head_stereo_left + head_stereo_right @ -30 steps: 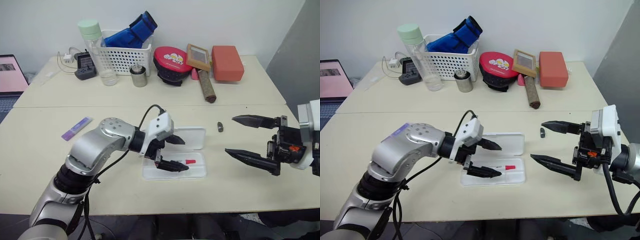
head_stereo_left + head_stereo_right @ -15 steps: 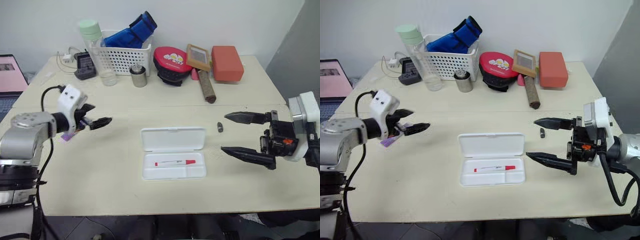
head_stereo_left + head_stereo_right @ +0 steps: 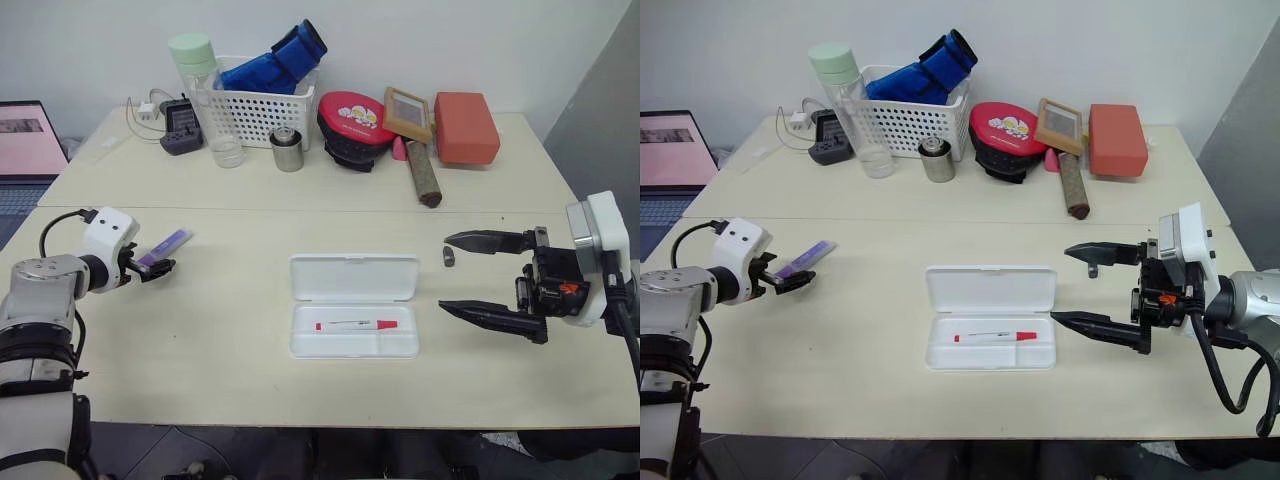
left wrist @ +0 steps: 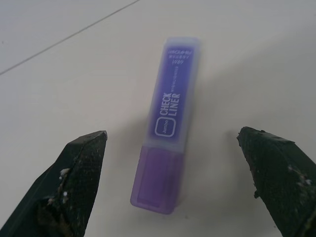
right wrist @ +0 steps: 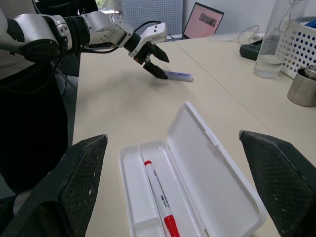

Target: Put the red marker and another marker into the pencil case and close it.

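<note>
Both left fingers (image 4: 81, 168) stand wide, one each side of the purple marker (image 4: 168, 128) in the wrist view; drop until they flank its barrel, then close squarely across it. From the head view, your left gripper (image 3: 152, 267) sits just short of that marker, well left of the case (image 3: 354, 305), which lies open with the red marker (image 3: 356, 324) inside. Your right gripper (image 3: 480, 275), also wide, hovers empty just right of the case.

Translucent purple plastic marker (image 4: 167, 128), glossy white plastic pencil case (image 3: 353, 305), matt cream table (image 3: 220, 340).
</note>
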